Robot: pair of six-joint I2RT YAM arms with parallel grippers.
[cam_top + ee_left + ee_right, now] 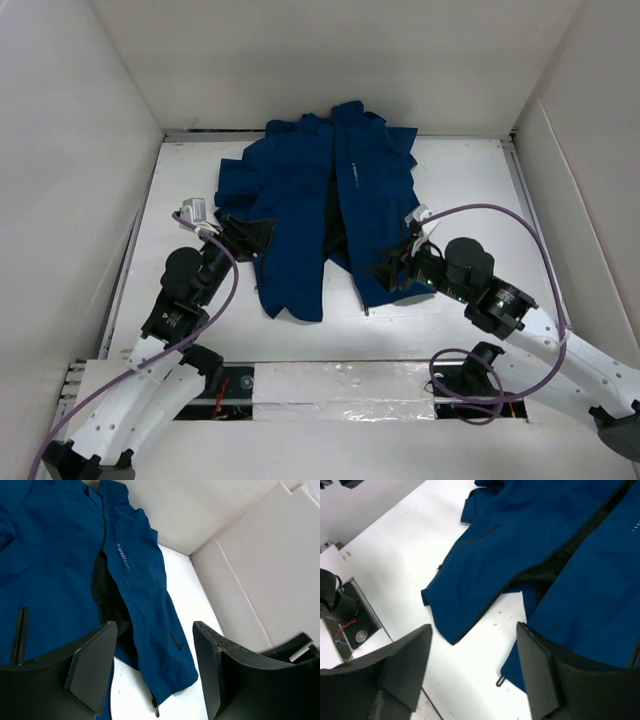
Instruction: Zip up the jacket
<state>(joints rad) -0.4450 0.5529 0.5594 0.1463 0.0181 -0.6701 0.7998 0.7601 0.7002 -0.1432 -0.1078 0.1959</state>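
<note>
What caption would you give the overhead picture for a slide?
Left gripper and right gripper, both open, flank the unzipped blue jacket on a white table.

Dark royal-blue jacket (300,195), spread flat, front up, collar at the end farthest from the left hand (250,238) and right hand (392,270). Open toward the hem, gaping onto dark lining. Small white chest lettering. Hem between the two, outer edges just beside each.
</note>
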